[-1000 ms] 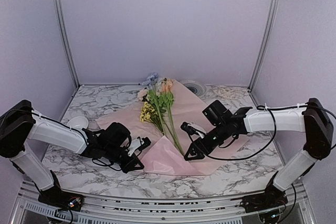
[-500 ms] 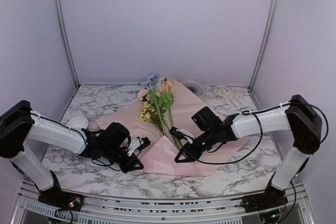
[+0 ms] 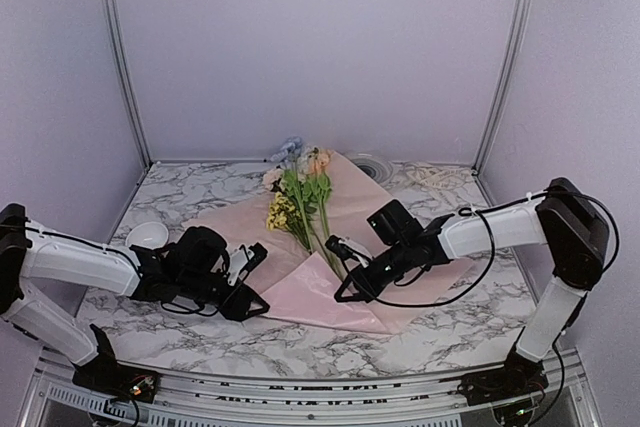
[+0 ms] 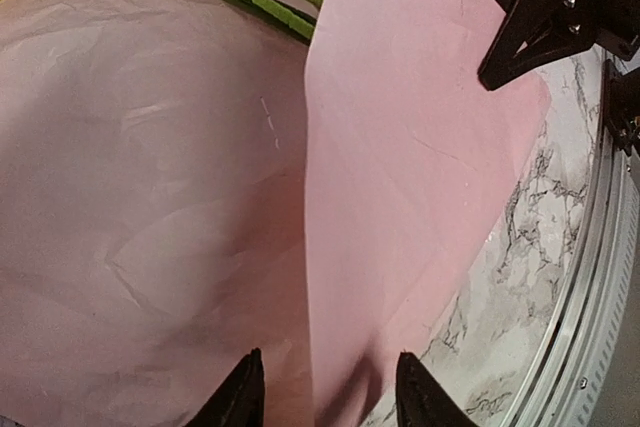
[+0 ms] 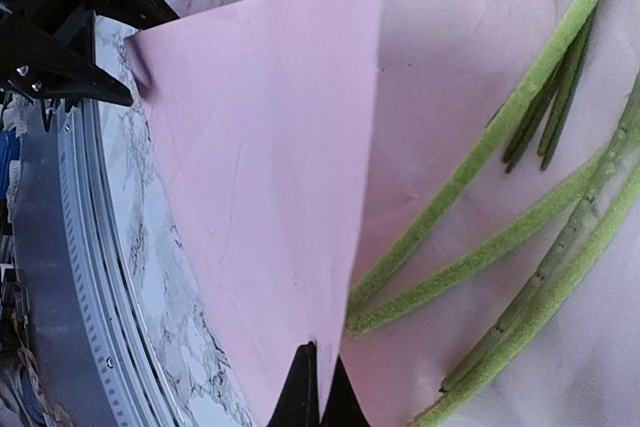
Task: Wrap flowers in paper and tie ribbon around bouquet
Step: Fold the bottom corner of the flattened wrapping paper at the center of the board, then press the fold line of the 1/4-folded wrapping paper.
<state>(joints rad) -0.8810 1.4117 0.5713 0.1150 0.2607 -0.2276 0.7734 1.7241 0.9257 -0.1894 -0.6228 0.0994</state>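
Observation:
The flowers (image 3: pixel 300 202) lie on the pink paper (image 3: pixel 400 247), blooms toward the back, green stems (image 5: pixel 500 147) toward the front. The paper's near corner is folded over into a flap (image 3: pixel 320 292). My right gripper (image 3: pixel 342 292) is shut on that flap's edge (image 5: pixel 318 372) beside the stem ends. At the flap's left end my left gripper (image 3: pixel 256 285) stands open, with the flap's edge (image 4: pixel 328 392) lying between its spread fingers, which grip nothing. The cream ribbon (image 3: pixel 432 176) lies coiled at the back right.
A round ringed plate (image 3: pixel 368 164) sits at the back behind the paper. A small white bowl (image 3: pixel 148 235) stands at the left beside my left arm. The table's metal front rail (image 4: pixel 590 277) runs close to the flap.
My left gripper has opened and let go of the paper flap. My right gripper has moved left to the flap's edge and shut on it.

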